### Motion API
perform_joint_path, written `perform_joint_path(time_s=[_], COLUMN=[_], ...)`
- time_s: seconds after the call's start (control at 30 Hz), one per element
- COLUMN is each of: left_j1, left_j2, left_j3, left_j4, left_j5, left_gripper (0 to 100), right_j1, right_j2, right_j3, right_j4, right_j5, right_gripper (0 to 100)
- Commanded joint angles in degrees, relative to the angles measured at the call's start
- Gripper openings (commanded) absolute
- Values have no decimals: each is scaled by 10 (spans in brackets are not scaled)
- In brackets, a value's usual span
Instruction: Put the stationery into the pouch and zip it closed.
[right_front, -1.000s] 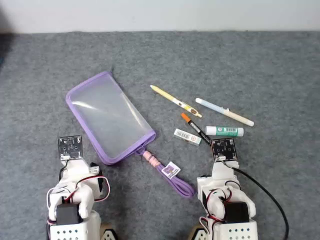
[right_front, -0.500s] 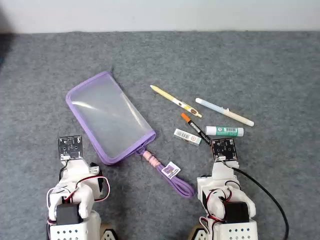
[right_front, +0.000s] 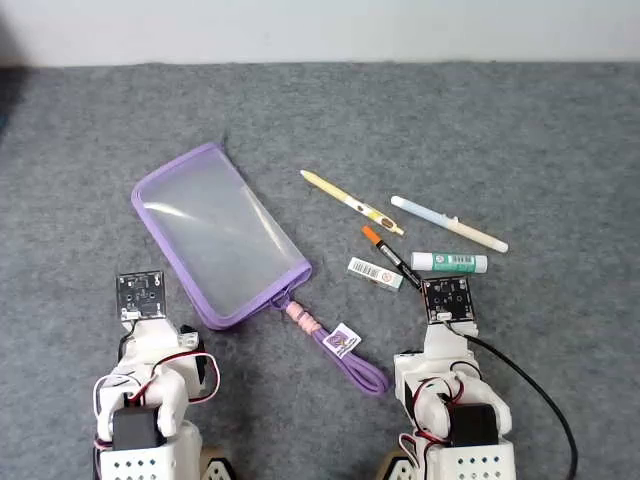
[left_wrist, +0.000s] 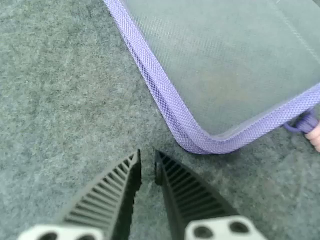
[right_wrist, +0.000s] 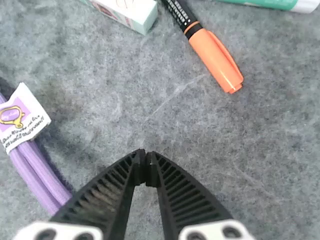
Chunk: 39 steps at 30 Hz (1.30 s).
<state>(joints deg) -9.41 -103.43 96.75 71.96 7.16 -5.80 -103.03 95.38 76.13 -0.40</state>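
Note:
A clear pouch (right_front: 220, 235) with purple edging lies flat at centre left, its pink and purple strap (right_front: 345, 350) trailing toward the arms. To its right lie a yellow pen (right_front: 350, 202), a pale blue pen (right_front: 448, 224), an orange-capped marker (right_front: 390, 256), a green glue stick (right_front: 450, 262) and a white eraser (right_front: 374, 272). My left gripper (left_wrist: 147, 170) is slightly open, empty and low over the mat, just short of the pouch's near corner (left_wrist: 200, 142). My right gripper (right_wrist: 146, 162) is shut and empty, between the strap's tag (right_wrist: 20, 122) and the marker's orange cap (right_wrist: 215, 62).
Grey felt mat (right_front: 520, 130) covers the table to a pale wall at the back. The left arm (right_front: 140, 330) and the right arm (right_front: 447, 340) sit folded at the near edge. Open mat lies behind and to both sides of the objects.

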Motion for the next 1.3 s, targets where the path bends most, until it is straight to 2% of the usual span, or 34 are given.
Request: perform_joint_path(time_s=[0.0, 0.63, 1.17, 1.27], left_j1=[-1, -1, -1, -1], left_j2=[-8, -8, -8, -8], left_j3=[-3, -3, -3, -3], left_j4=[1, 1, 1, 1], left_j5=[5, 5, 5, 5], left_gripper=[51, 51, 51, 51], right_j1=[4, 4, -28, -58], right_j2=[-9, -9, -9, -9], right_j3=[11, 11, 11, 11], right_j4=[-12, -12, -12, -12], right_j5=[-6, -6, -7, -6], right_gripper=[9, 9, 9, 11])
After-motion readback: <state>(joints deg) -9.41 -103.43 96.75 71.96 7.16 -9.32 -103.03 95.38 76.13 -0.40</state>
